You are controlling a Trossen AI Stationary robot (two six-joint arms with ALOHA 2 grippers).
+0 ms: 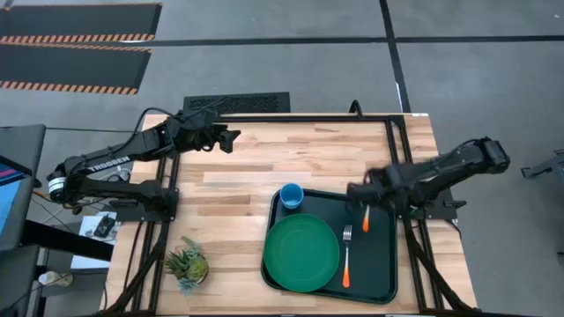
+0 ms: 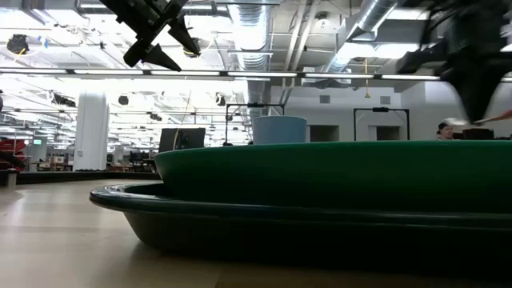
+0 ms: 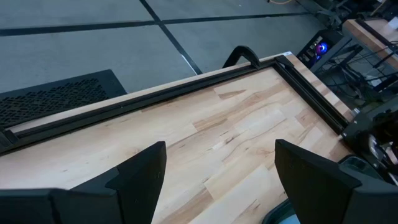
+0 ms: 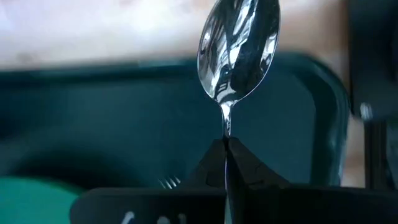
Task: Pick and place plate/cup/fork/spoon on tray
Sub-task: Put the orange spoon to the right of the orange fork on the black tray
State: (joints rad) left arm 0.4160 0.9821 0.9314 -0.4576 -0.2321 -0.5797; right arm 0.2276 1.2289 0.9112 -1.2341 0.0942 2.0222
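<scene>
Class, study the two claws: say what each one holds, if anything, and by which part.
The right claw pinches the spoon at its neck just below the bowl, above the tray. The left claw is open and holds nothing.

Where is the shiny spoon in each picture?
High view: the orange-handled silver metal spoon hangs in the right end effector, above the dark rectangular plastic tray.
Low view: cannot tell.
Left wrist view: not there.
Right wrist view: its bowl fills the top middle.
Shared landmark: the tray.
</scene>
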